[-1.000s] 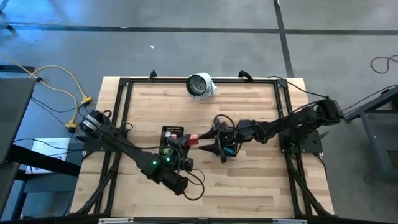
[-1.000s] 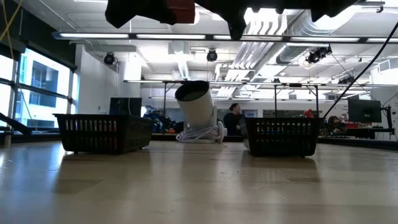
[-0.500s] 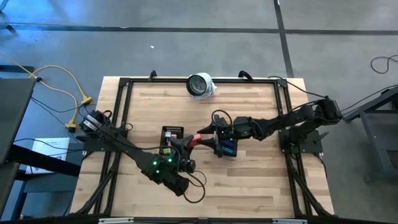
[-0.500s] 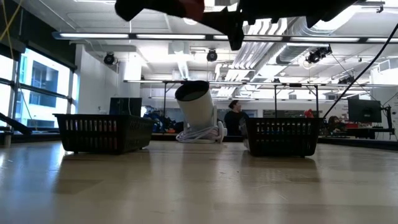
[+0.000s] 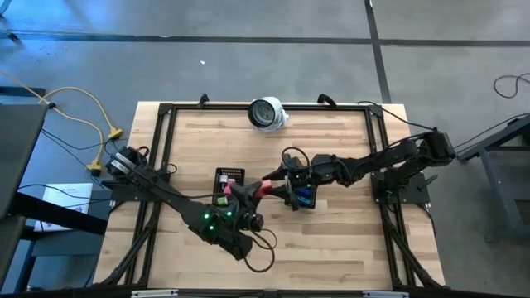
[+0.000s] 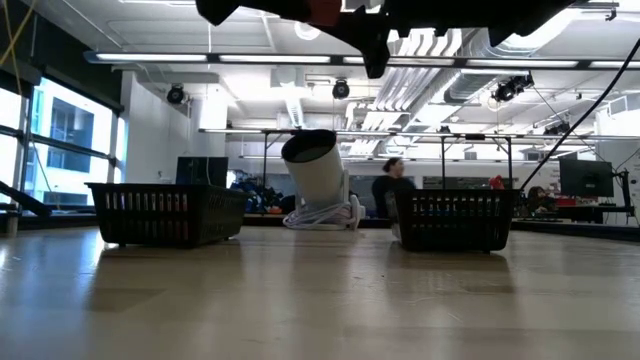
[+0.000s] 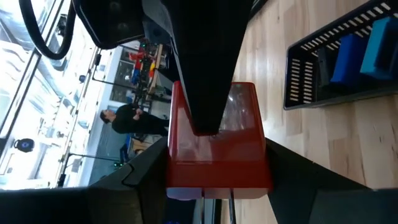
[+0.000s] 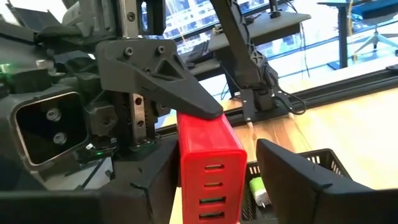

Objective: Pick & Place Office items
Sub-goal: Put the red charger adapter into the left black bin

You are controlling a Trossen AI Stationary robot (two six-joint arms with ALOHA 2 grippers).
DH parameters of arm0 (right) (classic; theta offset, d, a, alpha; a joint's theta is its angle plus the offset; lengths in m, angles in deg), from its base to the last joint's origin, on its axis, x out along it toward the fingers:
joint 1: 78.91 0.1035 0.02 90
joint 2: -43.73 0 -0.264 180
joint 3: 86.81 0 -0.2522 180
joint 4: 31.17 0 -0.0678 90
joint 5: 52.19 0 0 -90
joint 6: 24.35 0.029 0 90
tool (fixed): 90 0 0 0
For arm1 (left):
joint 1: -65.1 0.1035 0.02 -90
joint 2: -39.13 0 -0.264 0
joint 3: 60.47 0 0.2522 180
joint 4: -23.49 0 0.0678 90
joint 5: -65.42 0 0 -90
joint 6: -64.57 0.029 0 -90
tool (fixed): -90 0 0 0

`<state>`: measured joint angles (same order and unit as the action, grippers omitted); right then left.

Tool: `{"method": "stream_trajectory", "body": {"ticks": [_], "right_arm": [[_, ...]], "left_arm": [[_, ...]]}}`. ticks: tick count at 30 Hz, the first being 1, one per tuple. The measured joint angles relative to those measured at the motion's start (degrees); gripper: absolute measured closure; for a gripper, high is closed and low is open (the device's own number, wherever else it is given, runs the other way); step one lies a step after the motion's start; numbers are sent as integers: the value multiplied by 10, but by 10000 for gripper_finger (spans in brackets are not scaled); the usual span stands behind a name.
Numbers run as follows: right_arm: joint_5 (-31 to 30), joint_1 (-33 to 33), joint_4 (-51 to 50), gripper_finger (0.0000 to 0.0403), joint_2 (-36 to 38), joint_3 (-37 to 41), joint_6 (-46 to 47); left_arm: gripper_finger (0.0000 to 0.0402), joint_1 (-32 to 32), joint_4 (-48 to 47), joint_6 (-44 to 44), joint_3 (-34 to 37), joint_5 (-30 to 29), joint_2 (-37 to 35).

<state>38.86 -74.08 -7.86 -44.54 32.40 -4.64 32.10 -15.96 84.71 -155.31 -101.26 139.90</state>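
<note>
Above the middle of the light wooden tabletop, the 2 dark arms meet over 1 item: a glossy red rectangular block with a row of slots on its face. The left gripper holds one end of the block, its fingers closed onto it, as the right wrist view shows. The right gripper comes in from the opposite side, and its 2 dark fingers stand on either side of the block's other end; whether they press on it or only bracket it I cannot tell. In the high view the red block sits in the air between the 2 black mesh rectangular trays. The left tray holds small pink and green pieces; the right tray holds blue and teal pieces. In the low view both trays rest on the tabletop, well apart, with the arms above them. A white round object with a dark face sits at the tabletop's far edge. A person shows in the room behind.
</note>
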Motion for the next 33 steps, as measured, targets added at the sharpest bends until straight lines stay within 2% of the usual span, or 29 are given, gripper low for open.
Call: {"method": "stream_trajectory", "body": {"ticks": [8,16,23,29,33], "right_arm": [[37,0,17,228,0,1,0],[56,0,18,298,0,1,4],[62,0,17,298,0,1,1],[61,-1,22,298,6,0,-22],[54,-5,4,298,31,0,-41]], "left_arm": [[200,0,18,11,0,24,-1],[200,3,24,25,0,30,-1],[200,3,27,25,0,30,-1],[200,1,28,39,0,0,-2],[152,-2,20,2,1,4,-30]]}}
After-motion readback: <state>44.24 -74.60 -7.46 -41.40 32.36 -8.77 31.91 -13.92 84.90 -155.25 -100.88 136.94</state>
